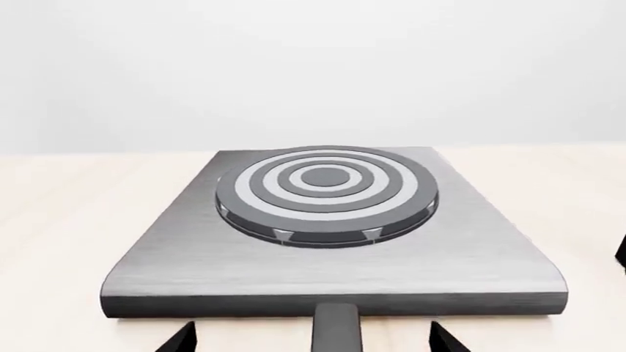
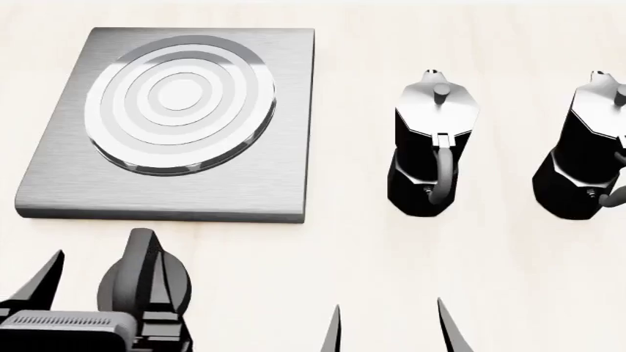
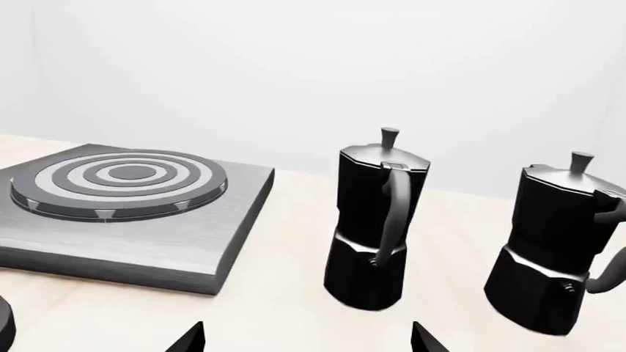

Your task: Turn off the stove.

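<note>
1. The step in hand, as I judge it, is the approach to the knob [image 2: 145, 282] of the stove [image 2: 171, 194]; the knob stands on the worktop [image 2: 352, 249] just in front of the plate's near edge, and it is not yet gripped.
2. The left end effector [image 2: 98, 282] is spread open around the knob; one fingertip shows on one side of it, and the other side is hidden behind the knob in the head view, so I cannot tell if any pad touches it.
3. In the left wrist view the ridge of the knob [image 1: 336, 328] stands upright between the two fingertips [image 1: 178, 339], with clear gaps on both sides; the burner [image 1: 326, 192] lies straight ahead of the end effector.
4. The right end effector [image 2: 389, 330] is also open and holds nothing; it hangs over bare worktop, with the nearer moka pot [image 2: 430, 150] ahead of it and the second moka pot [image 2: 585, 154] further to its right side.
5. The next move, I think, calls for closing the left fingers on the ridge and then rotating the wrist; the grip must be centred, because an uneven closure could let the ridge slip.
</note>
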Controlling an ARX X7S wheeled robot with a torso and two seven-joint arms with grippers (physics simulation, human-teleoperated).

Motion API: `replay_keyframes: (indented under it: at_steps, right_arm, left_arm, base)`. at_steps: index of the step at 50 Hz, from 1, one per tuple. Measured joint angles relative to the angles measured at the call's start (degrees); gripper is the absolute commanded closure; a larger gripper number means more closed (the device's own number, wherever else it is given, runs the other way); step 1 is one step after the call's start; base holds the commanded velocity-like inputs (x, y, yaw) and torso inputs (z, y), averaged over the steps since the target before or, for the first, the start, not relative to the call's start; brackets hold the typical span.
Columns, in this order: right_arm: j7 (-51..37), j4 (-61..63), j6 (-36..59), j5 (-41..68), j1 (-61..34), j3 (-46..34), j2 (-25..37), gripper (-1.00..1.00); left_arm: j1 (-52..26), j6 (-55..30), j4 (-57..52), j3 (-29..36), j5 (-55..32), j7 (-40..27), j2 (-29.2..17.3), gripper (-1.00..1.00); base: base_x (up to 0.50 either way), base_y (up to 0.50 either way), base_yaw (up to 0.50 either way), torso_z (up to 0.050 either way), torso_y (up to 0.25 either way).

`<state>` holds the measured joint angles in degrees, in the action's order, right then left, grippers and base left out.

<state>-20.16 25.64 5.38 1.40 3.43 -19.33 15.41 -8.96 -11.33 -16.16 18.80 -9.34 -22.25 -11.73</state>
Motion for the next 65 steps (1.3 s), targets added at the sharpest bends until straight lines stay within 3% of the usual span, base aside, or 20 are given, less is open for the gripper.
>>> replay_keyframes:
  at_steps: [65]
  right_arm:
    - [-1.2,-0.1,0.0,0.8,-0.5,-1.3,1.2,-1.0]
  left_arm:
    - [-3.6,2.9,12.1,0.0,-1.1,-2.3,0.6,-1.0]
  base:
    - [0.0,0.0,0.0,0.0,0.0]
